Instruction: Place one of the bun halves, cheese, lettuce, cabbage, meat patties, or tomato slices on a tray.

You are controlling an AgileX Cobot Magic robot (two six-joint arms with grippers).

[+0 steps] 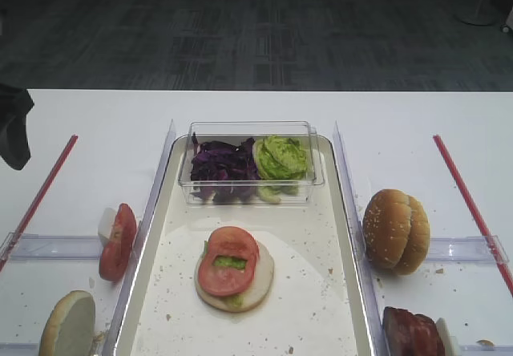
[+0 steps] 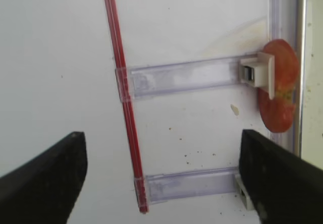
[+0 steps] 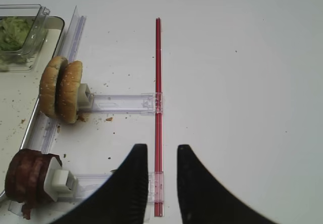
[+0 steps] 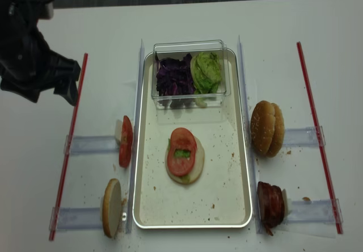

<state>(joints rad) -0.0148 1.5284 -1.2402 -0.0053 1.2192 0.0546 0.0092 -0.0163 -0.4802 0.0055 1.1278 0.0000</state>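
Note:
On the cream tray (image 4: 227, 206) lies a bun half (image 4: 193, 169) topped with lettuce and a tomato slice (image 4: 182, 144). Cabbage (image 4: 174, 76) and lettuce (image 4: 205, 70) fill a clear box at the tray's far end. Left of the tray, tomato slices (image 4: 125, 141) stand on edge and so does a bun half (image 4: 112, 208). On the right stand bun halves (image 4: 266, 128) and meat patties (image 4: 271, 204). No cheese shows. My left gripper (image 2: 161, 138) is wide open and empty above the table, left of the tomato slices (image 2: 277, 88). My right gripper (image 3: 161, 151) is partly open and empty over a red rod (image 3: 158, 82).
Red rods (image 4: 71, 144) (image 4: 317, 133) run along both outer sides, joined to clear plastic holders (image 4: 91, 144) (image 4: 303, 135). Clear upright strips border the tray's long sides. My left arm (image 4: 34, 42) hangs over the far left of the table. Crumbs speckle the tray.

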